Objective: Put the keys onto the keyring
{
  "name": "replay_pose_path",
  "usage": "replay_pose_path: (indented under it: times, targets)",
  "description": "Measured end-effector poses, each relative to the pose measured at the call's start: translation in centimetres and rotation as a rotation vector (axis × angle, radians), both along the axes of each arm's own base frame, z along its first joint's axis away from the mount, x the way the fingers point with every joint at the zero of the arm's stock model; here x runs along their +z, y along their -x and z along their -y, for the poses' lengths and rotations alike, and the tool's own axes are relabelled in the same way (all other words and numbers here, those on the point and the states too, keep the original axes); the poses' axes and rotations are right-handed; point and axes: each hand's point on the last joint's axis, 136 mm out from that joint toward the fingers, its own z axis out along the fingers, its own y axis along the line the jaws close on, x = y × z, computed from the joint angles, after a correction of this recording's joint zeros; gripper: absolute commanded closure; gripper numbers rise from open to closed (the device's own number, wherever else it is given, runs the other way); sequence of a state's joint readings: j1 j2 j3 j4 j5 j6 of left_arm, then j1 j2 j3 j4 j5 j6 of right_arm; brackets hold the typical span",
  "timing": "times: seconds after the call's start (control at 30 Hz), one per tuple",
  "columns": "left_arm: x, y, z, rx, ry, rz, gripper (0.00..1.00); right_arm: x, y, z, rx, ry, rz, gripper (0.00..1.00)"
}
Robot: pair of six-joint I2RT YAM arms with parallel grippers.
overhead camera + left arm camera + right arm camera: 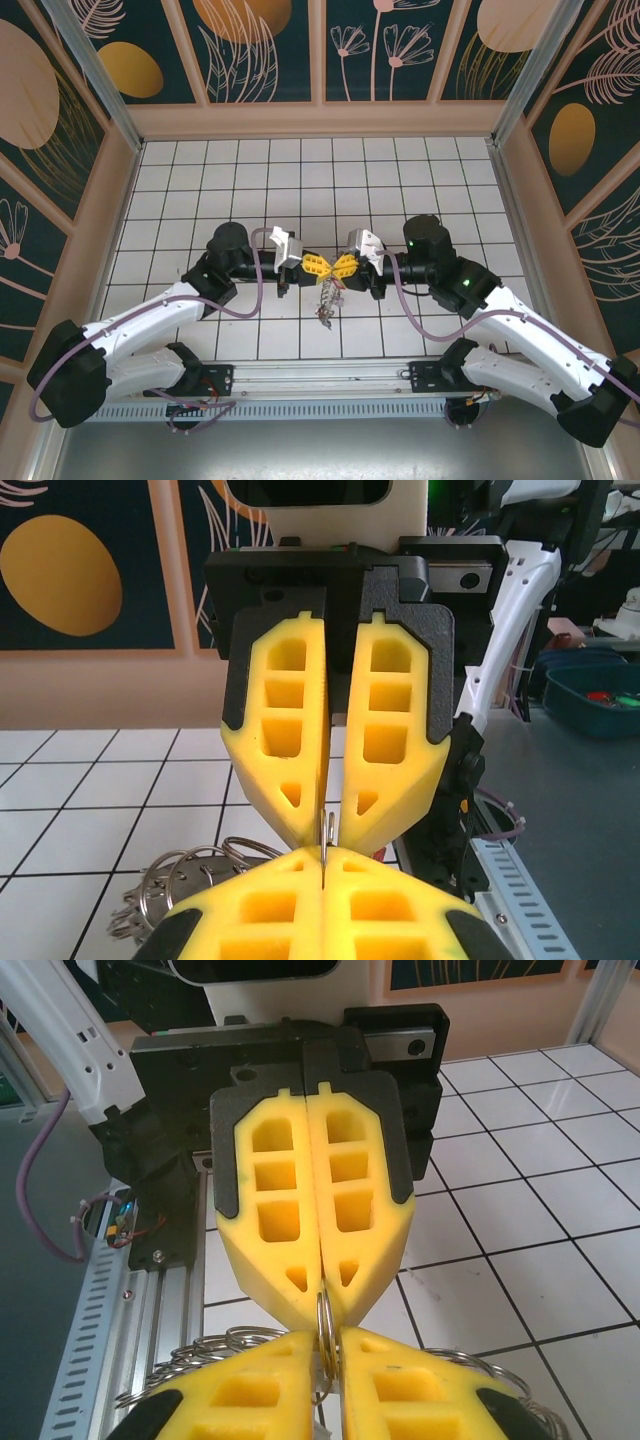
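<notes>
Both the left gripper (316, 266) and the right gripper (345, 266) are closed narrowly, tip to tip, on a thin loop of the keyring (327, 298), apparently so that it is braced from both sides for threading. Its bundle is hung beneath them over the tiled surface (200, 170), midway between the side edges and nearer the near edge. Bare tiles are left toward the far edge.

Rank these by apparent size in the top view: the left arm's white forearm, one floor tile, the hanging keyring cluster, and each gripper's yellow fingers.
1. left arm's white forearm
2. floor tile
3. keyring cluster, long but thin, unsure against the fingers
4. left gripper's fingers and right gripper's fingers, alike: tied
</notes>
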State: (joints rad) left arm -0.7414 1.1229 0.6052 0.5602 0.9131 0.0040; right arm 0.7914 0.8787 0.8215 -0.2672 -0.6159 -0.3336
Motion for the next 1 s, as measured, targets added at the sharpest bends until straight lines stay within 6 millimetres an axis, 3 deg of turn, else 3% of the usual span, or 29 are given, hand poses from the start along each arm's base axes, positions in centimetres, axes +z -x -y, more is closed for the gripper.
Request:
replay_pose_path:
  times: [0.17,0.3,0.4,0.43,0.5,0.7,0.83,1.0]
  targets:
    - [0.1,0.2,-0.2,0.002,0.032,-0.001,1.00,-0.1,-0.1,-0.1,-0.003,-0.005,-0.004,0.78]
    - [0.2,0.1,-0.2,0.008,0.046,-0.007,1.00,0.0,0.1,-0.1,0.004,-0.014,-0.011,0.90]
    - [0.5,0.1,-0.3,0.010,0.055,-0.002,1.00,0.1,0.0,-0.2,0.005,-0.022,-0.014,0.79]
    - [0.6,0.1,-0.3,0.009,0.058,0.000,1.00,0.2,0.0,-0.2,0.004,-0.024,-0.016,0.79]
    - [0.7,0.0,-0.3,0.011,0.062,0.003,1.00,0.3,0.0,-0.2,0.008,-0.030,-0.013,0.98]
    - [0.5,0.0,-0.3,0.013,0.057,-0.007,0.99,0.2,-0.1,-0.2,0.010,-0.028,-0.017,1.00]
    - [-0.2,-0.1,-0.4,0.031,0.023,0.009,0.81,-0.4,-0.1,-0.1,0.011,-0.004,-0.023,1.00]
    - [-0.4,0.1,-1.2,0.066,-0.043,0.067,0.78,-2.0,-0.3,0.4,-0.007,0.059,-0.047,1.00]
